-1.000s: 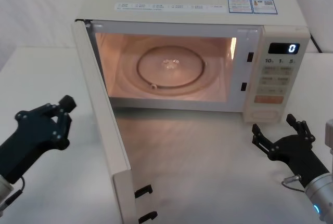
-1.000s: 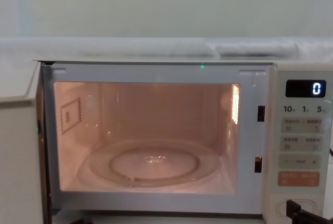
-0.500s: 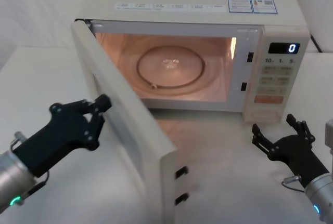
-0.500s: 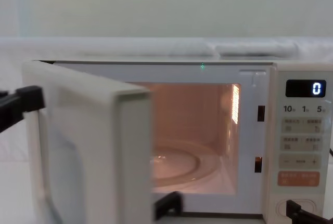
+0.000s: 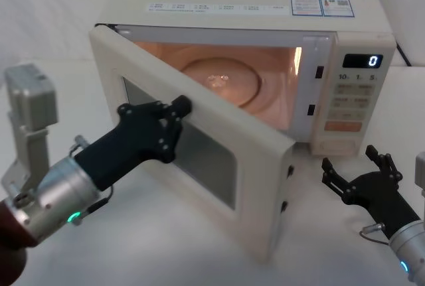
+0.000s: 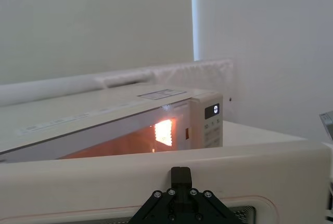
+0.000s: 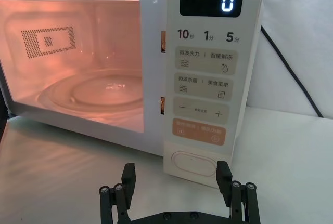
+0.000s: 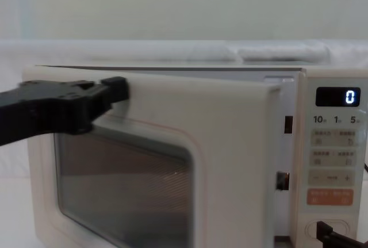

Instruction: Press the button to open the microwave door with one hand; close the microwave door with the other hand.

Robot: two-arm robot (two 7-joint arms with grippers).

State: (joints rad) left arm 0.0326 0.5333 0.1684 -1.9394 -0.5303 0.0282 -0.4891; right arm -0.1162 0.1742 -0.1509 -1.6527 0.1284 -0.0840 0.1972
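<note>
Left fingers (image 5: 180, 106) against microwave door (image 5: 252, 153)

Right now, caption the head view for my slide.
Left black gripper pushes the cream microwave door half shut; right gripper waits below the button.

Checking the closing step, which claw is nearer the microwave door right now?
Left. The left claw presses on the microwave door near its window; the right claw sits apart, on the table below the control panel.

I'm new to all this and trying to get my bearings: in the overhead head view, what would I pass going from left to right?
Left pincer pressed against the microwave door → microwave door, partly open → control panel with the digital display → right pincer, open, on the table in front of the panel.
</note>
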